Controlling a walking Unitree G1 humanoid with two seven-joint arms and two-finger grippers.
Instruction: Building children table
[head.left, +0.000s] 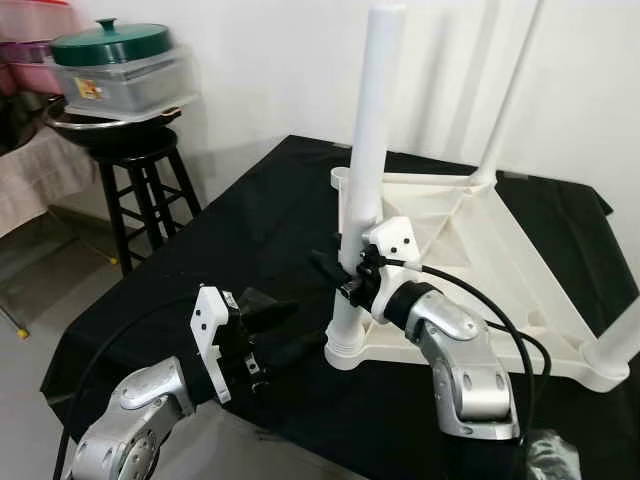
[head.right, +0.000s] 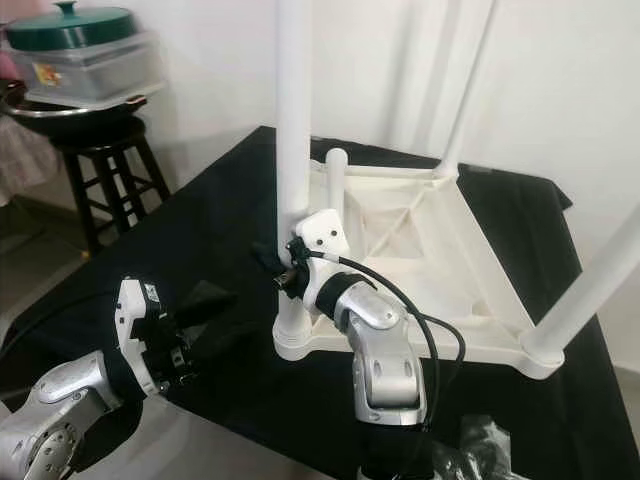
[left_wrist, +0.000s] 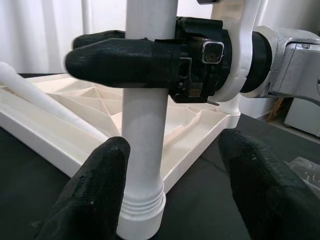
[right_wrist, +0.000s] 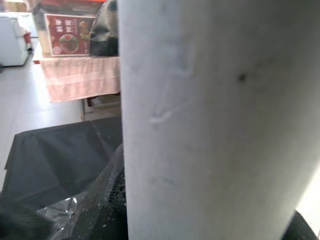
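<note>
While the white plastic tabletop (head.left: 470, 250) lies upside down on the black-draped counter (head.left: 240, 220), the right claw (head.left: 345, 268) is clamped around the near-corner leg (head.left: 372, 120), which stands upright in its socket at the corner nearest the robot. From the left wrist, its black fingers (left_wrist: 115, 62) can be seen wrapped on either side of that white tube, just above the ribbed collar where leg meets top. The left claw (head.left: 275, 335) hovers low beside the base of the same leg, its fingers (left_wrist: 92, 190) spread apart and holding nothing, touching neither leg nor collar as far as can be judged. Two other legs already rise from their corners: a slanting one at the far corner (head.left: 505, 95) and one at the right edge (head.left: 620, 340); a third lies loose on the tabletop. By this showing the assembly looks close to finished; whether the gripped leg is fully seated cannot be told, and the table has yet to be turned upright. A stool (head.left: 140, 190) carrying a lidded box (head.left: 120, 65) stands off to the left
</note>
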